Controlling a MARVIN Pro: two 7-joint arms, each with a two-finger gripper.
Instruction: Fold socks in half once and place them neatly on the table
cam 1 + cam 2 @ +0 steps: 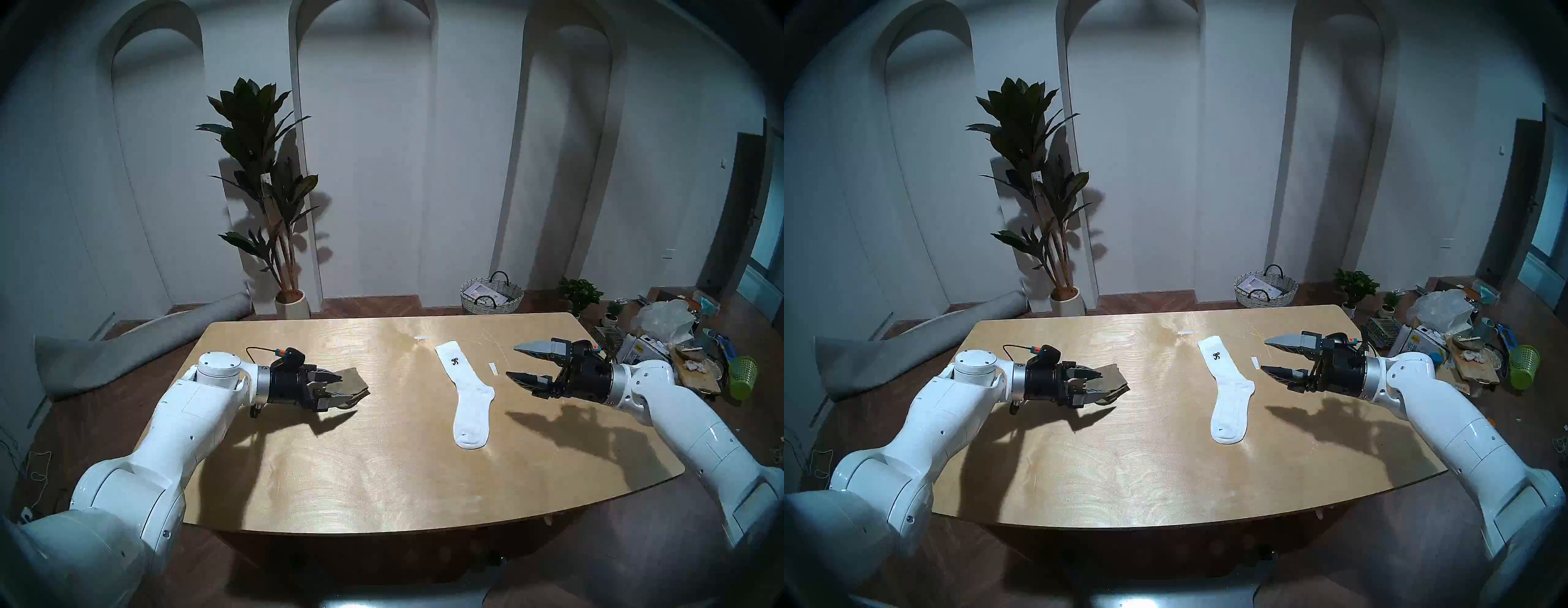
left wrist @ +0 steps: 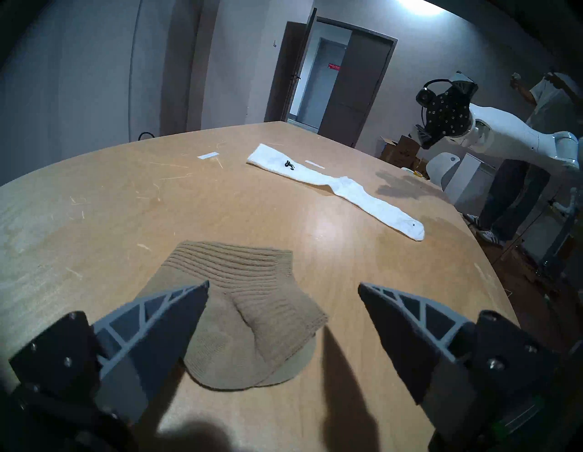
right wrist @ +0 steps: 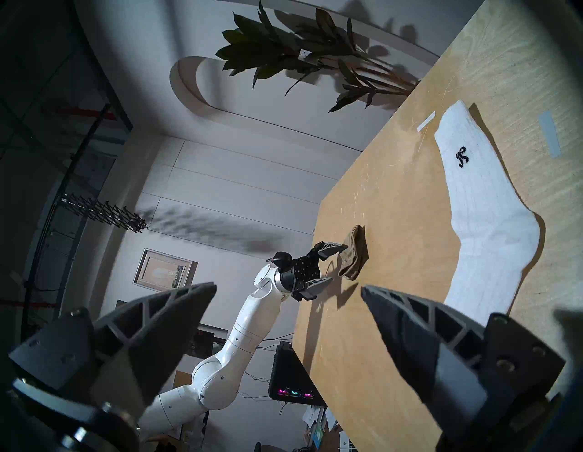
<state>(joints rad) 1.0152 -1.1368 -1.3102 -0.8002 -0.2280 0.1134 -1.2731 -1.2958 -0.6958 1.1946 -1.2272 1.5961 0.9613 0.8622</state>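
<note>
Sitting on the left part of the worktop (image 1: 382, 467): the olive sock (image 2: 249, 303), doubled over, cuff layer lying over foot layer, edges not quite matching. Judging 1 of 2 socks as folded, though a little untidy. Hovering just at its near end: the left tool (image 2: 284, 300), jaws standing wide apart, gripping nothing, the sock lying loose between and beyond the fingertips. Pointing its short axis from the tool toward the worktop's middle, ribbed cuff edge farthest from the tool, rounded end nearest.

Lying further right, past the middle: the white sock (image 1: 464, 399), flat and full length, not yet folded. Running its long axis from far to near in the head view, cuff with the black emblem at the far end, toe at the near end, heel bulging toward the right. Resting near it: 2 small paper strips, 1 beyond the cuff, 1 just right of the leg.

Hanging at the far right, above the worktop and well apart from the white sock: the right tool (image 1: 524, 361), jaws spread wide, empty, aimed toward that sock.

Remaining, by this judgement: folding the white sock once and laying it down neatly.
</note>
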